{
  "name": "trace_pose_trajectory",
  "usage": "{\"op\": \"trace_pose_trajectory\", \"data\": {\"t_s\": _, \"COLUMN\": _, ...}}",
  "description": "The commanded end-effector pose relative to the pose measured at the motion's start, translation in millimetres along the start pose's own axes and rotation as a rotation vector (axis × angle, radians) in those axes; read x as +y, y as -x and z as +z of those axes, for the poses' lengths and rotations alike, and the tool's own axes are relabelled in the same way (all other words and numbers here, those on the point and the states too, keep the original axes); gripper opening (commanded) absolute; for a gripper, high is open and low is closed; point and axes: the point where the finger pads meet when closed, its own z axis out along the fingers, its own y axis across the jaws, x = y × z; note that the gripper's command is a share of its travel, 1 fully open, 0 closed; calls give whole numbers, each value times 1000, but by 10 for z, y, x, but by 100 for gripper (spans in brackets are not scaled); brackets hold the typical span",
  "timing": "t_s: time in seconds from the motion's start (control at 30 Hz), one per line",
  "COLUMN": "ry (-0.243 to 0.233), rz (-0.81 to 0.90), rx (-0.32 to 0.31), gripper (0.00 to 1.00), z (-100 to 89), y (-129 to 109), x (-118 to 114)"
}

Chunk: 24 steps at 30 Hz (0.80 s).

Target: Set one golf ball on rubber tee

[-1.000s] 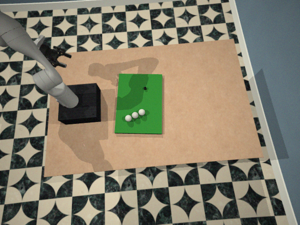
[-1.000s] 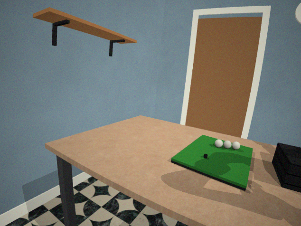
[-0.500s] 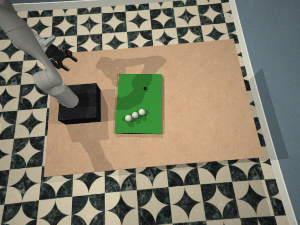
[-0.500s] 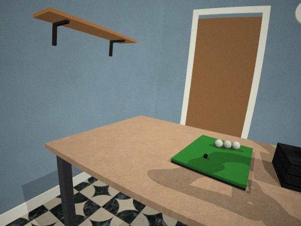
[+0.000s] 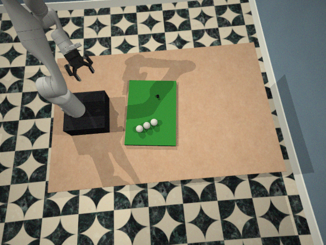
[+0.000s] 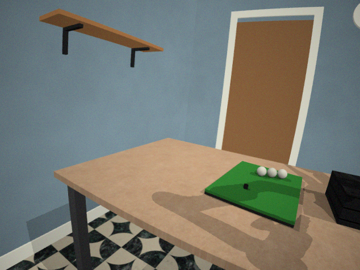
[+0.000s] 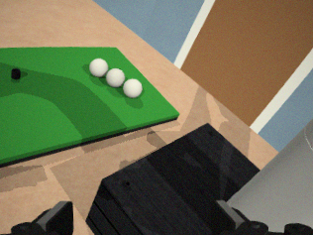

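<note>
Three white golf balls lie in a touching row near the front of the green mat. They also show in the exterior view and the wrist view. The small black rubber tee stands on the mat's far part with nothing on it; it also shows in the exterior view and the wrist view. My gripper is open and empty, high above the table's far left corner, well away from the mat. Only its fingertips show at the bottom of the wrist view.
A black box, the arm's base, stands on the table left of the mat; it fills the lower wrist view. A brown door and a wall shelf are behind the table.
</note>
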Motion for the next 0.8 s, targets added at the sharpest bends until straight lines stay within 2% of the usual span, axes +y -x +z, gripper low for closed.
{"op": "trace_pose_trajectory", "data": {"t_s": 0.0, "ry": 93, "rz": 104, "rx": -96, "gripper": 100, "z": 135, "y": -88, "x": -106}}
{"op": "trace_pose_trajectory", "data": {"t_s": 0.07, "ry": 142, "rz": 169, "rx": -160, "gripper": 100, "z": 209, "y": -95, "x": -168}}
{"op": "trace_pose_trajectory", "data": {"t_s": 0.13, "ry": 142, "rz": 169, "rx": -160, "gripper": 100, "z": 209, "y": -95, "x": -168}}
{"op": "trace_pose_trajectory", "data": {"t_s": 0.37, "ry": 300, "rz": 428, "rx": -384, "gripper": 100, "z": 490, "y": -182, "x": -439}}
{"op": "trace_pose_trajectory", "data": {"t_s": 0.57, "ry": 414, "rz": 682, "rx": -560, "gripper": 100, "z": 793, "y": -375, "x": -705}}
{"op": "trace_pose_trajectory", "data": {"t_s": 0.63, "ry": 446, "rz": 772, "rx": -612, "gripper": 100, "z": 913, "y": -466, "x": -788}}
{"op": "trace_pose_trajectory", "data": {"t_s": 0.7, "ry": 446, "rz": 772, "rx": -612, "gripper": 100, "z": 913, "y": -466, "x": -788}}
{"op": "trace_pose_trajectory", "data": {"t_s": 0.77, "ry": 476, "rz": 862, "rx": -661, "gripper": 100, "z": 1043, "y": -571, "x": -863}}
